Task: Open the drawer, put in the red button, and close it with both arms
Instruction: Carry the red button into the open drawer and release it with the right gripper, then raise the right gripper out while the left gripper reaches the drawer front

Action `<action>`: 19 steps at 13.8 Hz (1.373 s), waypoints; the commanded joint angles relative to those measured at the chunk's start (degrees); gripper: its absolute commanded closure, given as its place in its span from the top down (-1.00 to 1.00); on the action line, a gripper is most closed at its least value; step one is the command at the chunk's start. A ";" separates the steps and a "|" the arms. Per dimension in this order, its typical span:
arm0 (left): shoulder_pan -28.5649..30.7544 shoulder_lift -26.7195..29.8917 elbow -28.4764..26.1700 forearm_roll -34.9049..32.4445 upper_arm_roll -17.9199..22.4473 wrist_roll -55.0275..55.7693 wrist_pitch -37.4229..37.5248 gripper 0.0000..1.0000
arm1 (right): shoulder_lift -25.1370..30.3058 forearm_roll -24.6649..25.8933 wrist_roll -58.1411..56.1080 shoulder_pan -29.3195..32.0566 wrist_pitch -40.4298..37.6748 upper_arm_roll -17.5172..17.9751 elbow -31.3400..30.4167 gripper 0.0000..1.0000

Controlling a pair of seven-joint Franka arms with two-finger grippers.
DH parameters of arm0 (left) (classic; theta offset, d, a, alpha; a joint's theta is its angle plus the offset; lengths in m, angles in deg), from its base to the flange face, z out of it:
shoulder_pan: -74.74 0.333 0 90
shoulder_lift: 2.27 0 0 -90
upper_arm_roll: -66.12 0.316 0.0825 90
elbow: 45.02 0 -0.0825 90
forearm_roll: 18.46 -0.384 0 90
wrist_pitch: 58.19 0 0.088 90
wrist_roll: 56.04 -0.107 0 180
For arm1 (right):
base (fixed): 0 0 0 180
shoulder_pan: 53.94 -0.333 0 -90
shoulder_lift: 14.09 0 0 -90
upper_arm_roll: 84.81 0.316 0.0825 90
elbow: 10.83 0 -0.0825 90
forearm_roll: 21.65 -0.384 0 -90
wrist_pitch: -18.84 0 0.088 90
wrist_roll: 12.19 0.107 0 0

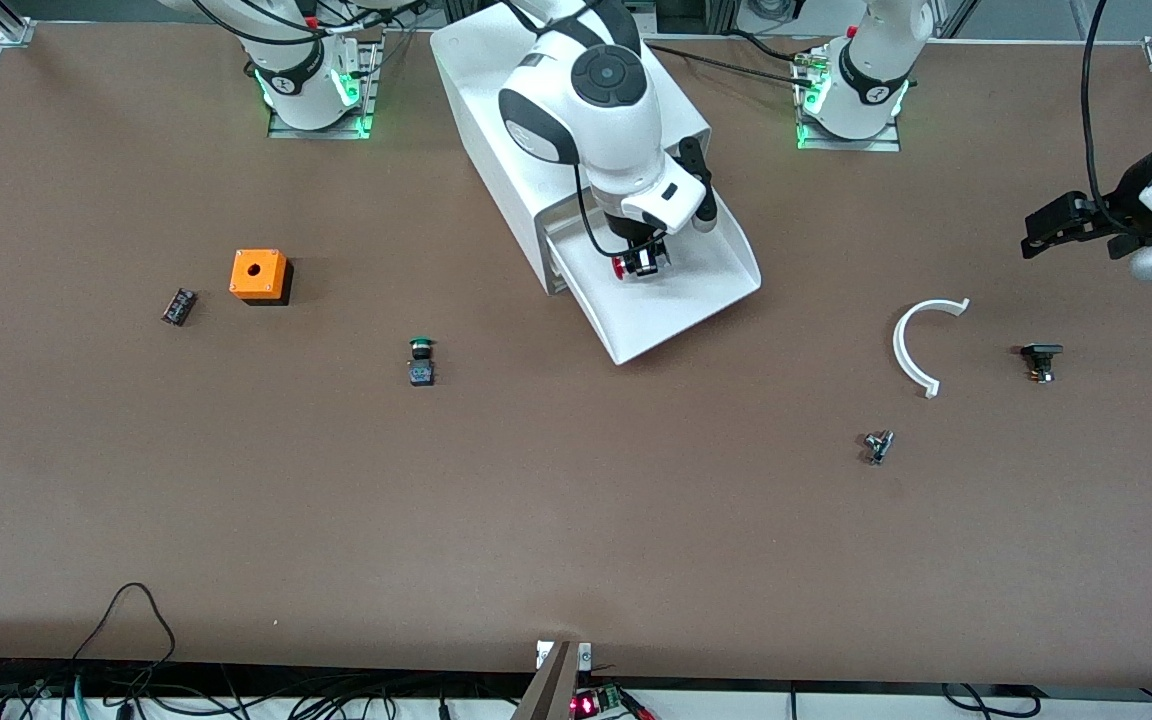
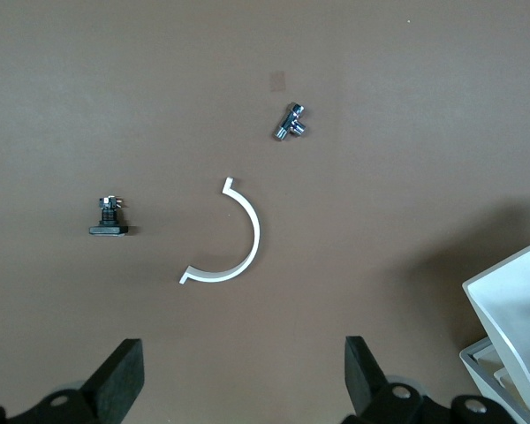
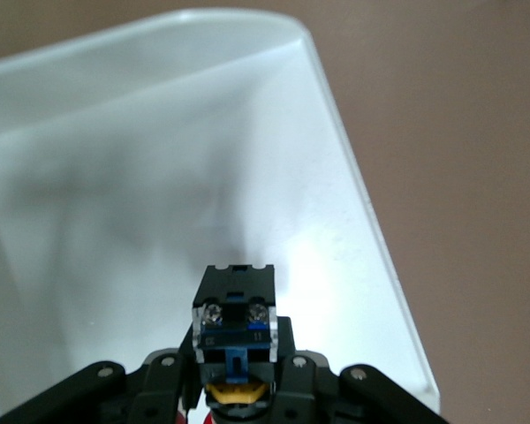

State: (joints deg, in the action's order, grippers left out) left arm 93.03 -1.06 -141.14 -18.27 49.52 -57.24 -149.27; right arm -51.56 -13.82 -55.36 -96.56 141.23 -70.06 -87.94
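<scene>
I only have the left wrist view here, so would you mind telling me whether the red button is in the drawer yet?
Observer: Not released yet. The right gripper is shut on the red button and holds it over the open drawer.
Operator: Thank you. Is the drawer pulled out properly?
Observer: Yes, it sticks out of the cabinet toward the front camera, and its floor is bare around the button.
Operator: And where is my left gripper in relation to that?
Observer: The left gripper is open and up in the air at the left arm's end of the table, well away from the drawer, above the table near the white curved piece.
</scene>
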 commanded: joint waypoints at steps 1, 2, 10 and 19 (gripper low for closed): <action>-0.62 -0.68 1.47 -1.68 0.25 0.67 1.08 1.00 | -2.34 1.74 -1.30 -4.73 -1.28 -4.11 2.40 -0.40; -0.62 -0.68 1.55 -1.68 0.25 0.67 1.08 1.00 | -2.78 2.18 -1.30 -5.62 -1.28 -4.56 2.31 -0.39; -0.62 -1.38 1.73 -1.59 1.13 0.23 0.99 1.00 | 2.91 2.63 7.82 -3.36 -5.41 -4.39 2.49 1.00; -4.91 -7.79 -1.86 2.36 -0.62 11.10 -7.94 1.00 | 9.78 1.75 20.91 11.06 -6.81 -4.56 1.70 1.00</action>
State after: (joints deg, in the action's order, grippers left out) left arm 90.61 -5.97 -141.68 -17.14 49.76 -51.66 -152.94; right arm -42.63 -11.58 -39.58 -88.29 135.47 -75.38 -84.69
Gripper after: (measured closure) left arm 0.000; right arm 0.000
